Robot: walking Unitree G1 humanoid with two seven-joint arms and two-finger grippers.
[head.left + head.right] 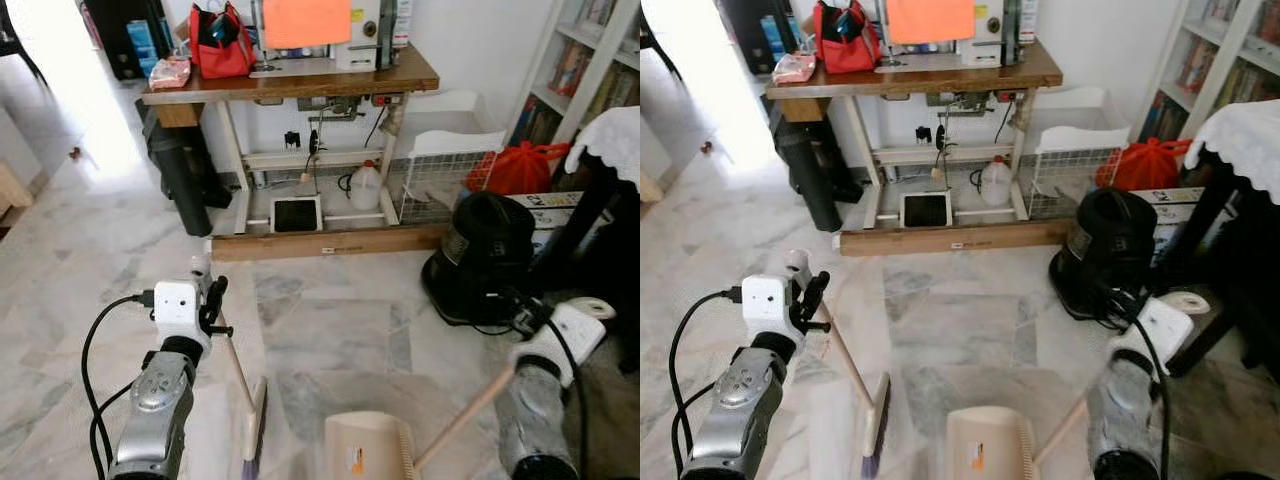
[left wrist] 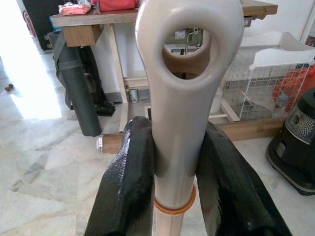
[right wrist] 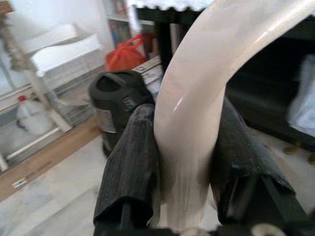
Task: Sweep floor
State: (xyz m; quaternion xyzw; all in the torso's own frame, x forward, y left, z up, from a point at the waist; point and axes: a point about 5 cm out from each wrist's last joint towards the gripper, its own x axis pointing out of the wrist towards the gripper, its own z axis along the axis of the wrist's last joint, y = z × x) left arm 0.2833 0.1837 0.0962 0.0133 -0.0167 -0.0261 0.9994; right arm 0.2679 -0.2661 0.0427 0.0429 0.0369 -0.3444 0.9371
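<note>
My left gripper [image 1: 208,292] is shut on the top of a broom handle [image 2: 189,73], a pale grip with a hanging hole, held between both black fingers [image 2: 130,172]. The wooden stick slants down to the broom head [image 1: 253,428] resting on the marble floor. My right gripper [image 3: 184,162] is shut on the curved cream handle [image 3: 197,83] of a dustpan. Its stick [image 1: 462,415] runs down to the beige dustpan [image 1: 365,448], which sits on the floor just right of the broom head.
A wooden sewing table [image 1: 300,82] stands ahead with a red bag [image 1: 220,42] on it, and a wooden plank [image 1: 330,243] lies at its foot. A black bag [image 1: 180,170] leans left of it. A black vacuum [image 1: 480,255], wire basket [image 1: 440,175] and cloth-covered table [image 1: 610,140] crowd the right.
</note>
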